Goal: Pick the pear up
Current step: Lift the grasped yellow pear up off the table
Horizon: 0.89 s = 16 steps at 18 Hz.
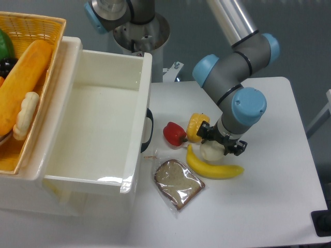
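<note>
The pear is a small pale cream fruit under my gripper, just above the banana and to the right of the yellow bell pepper. My gripper is right over the pear, and its dark body covers the top of the fruit. Its fingers seem to sit on either side of the pear, but the wrist hides them, so I cannot make out whether they grip it.
A red pepper lies left of the yellow one. A bagged slice of bread sits in front. A large white bin stands at left, beside a wicker basket of food.
</note>
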Motion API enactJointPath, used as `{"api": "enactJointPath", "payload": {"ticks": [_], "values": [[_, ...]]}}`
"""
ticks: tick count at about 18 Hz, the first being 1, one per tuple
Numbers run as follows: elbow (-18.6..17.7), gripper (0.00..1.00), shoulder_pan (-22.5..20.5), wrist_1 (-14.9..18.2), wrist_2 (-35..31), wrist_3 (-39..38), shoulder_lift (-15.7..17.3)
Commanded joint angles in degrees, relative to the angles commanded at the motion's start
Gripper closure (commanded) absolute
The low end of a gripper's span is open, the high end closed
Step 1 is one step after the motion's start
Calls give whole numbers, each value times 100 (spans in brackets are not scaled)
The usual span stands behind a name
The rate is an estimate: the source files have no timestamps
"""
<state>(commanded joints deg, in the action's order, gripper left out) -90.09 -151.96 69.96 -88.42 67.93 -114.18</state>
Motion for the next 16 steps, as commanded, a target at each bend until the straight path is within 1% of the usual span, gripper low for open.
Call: {"api": "enactJointPath", "payload": {"ticks": [1,3,6,8,11,13,16], "values": [[-9,72,-9,9,52,114,79],[-17,72,-123,201,237,326,168],[-70,72,-141,491,290,704,483],[-70,72,-132,694,308,757,607],[-114,72,-114,843,308,985,765],[-132,72,-114,879,308,1073,844],[-158,72,-158,1081,308,1205,950]]}}
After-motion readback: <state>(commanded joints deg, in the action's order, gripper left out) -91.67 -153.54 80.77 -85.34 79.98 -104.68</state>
